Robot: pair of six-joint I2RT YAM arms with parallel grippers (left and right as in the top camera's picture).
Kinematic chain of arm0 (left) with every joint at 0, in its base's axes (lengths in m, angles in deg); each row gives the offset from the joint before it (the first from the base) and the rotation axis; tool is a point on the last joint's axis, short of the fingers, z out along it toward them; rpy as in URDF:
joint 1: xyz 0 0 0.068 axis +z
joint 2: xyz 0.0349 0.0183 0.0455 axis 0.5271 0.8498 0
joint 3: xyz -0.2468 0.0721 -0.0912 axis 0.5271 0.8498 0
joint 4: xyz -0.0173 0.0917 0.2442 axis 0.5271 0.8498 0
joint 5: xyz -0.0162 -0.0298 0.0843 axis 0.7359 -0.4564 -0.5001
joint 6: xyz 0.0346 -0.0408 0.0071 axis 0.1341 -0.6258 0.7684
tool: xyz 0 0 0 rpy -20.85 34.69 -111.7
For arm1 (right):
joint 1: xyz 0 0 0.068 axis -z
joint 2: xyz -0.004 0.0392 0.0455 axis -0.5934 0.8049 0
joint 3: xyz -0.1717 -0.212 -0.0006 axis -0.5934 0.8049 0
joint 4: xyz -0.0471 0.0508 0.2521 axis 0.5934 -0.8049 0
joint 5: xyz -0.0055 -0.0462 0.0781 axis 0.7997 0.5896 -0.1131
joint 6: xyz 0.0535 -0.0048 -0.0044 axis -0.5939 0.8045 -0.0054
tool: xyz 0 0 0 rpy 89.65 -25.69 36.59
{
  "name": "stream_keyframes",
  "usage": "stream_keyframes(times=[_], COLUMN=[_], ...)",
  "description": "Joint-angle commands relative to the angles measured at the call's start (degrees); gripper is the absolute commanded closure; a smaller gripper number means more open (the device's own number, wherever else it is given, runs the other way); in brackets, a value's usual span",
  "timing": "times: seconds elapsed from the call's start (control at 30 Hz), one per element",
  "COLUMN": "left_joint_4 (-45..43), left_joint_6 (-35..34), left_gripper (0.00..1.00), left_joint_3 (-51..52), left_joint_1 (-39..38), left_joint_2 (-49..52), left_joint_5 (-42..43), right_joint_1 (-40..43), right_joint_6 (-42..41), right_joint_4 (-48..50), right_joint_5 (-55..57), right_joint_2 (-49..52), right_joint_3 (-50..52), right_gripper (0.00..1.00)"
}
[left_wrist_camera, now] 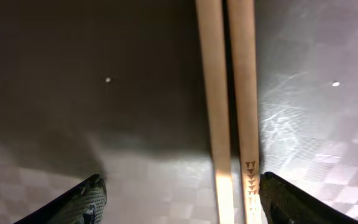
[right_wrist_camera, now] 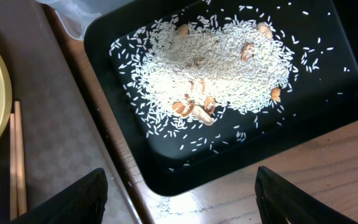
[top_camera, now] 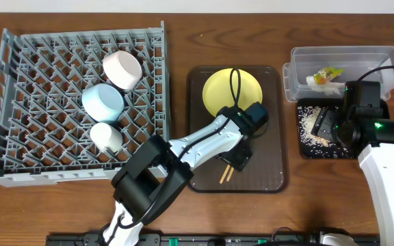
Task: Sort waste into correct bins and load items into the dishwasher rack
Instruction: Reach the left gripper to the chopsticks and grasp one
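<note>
Now underway: most likely picking up the chopsticks (left_wrist_camera: 244,93) to load them into the rack.
Chopsticks: two wooden sticks side by side, flat on the brown serving tray (top_camera: 272,171), toward its near edge.
Left gripper (left_wrist_camera: 188,202): low over the brown tray, released, one finger on each side of the sticks and neither touching the wood; the pair sits nearer one finger than the other.
Right gripper (right_wrist_camera: 185,202): released and empty, hovering off the right side of the brown tray.
Black tray (right_wrist_camera: 166,180): just right of the brown tray, holding a heap of rice (right_wrist_camera: 222,62) with a few brownish bits.
Clear tub (top_camera: 340,58): right of the brown tray and farther back, with the wrapper (top_camera: 327,75) inside.
Rack (top_camera: 46,157): left of the brown tray, already carrying the white bowl (top_camera: 122,70), blue bowl (top_camera: 102,102) and cup (top_camera: 106,137).
Yellow plate (top_camera: 221,92): on the far half of the brown tray, not yet loaded.
Doing it well: centre the fingers on the pair, lower until the tips nearly meet the tray, then close squarely across both sticks so neither rolls free; lift level.
Risk: thin sticks on a slick tray, likely to slip or split apart.
</note>
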Motion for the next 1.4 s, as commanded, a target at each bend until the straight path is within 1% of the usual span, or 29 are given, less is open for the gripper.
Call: stream_keyframes(times=[0.0,0.23,0.4,0.6,1.0,1.37], left_joint_4=[1.0,1.2,3.0,0.7,-2.5,-3.2], left_joint_6=[-0.1,-0.2,0.7,0.7,-0.8,-0.8], left_gripper=[0.20,0.20,0.20,0.19,0.20,0.20], left_joint_3=[0.4,0.4,0.2,0.2,1.1,1.2], left_joint_1=[0.2,0.2,0.4,1.8,2.0,2.0], left_joint_2=[-1.0,-2.1,-3.4,-6.1,-4.9,-0.7], left_joint_5=[-1.9,-2.2,-2.3,-3.3,-3.2,-3.4], right_joint_1=[0.4,0.4,0.4,0.4,0.4,0.4], right_joint_6=[0.1,0.1,0.1,0.1,0.1,0.1], right_joint_4=[-0.1,-0.1,-0.2,-0.2,-0.5,-0.9], right_joint_5=[0.7,0.7,0.8,0.7,0.5,0.5], right_joint_2=[-0.8,-0.8,-0.8,-0.8,-0.8,-0.8], right_joint_3=[-0.4,-0.4,-0.4,-0.4,-0.4,-0.4], right_gripper=[0.26,0.26,0.26,0.25,0.25,0.25])
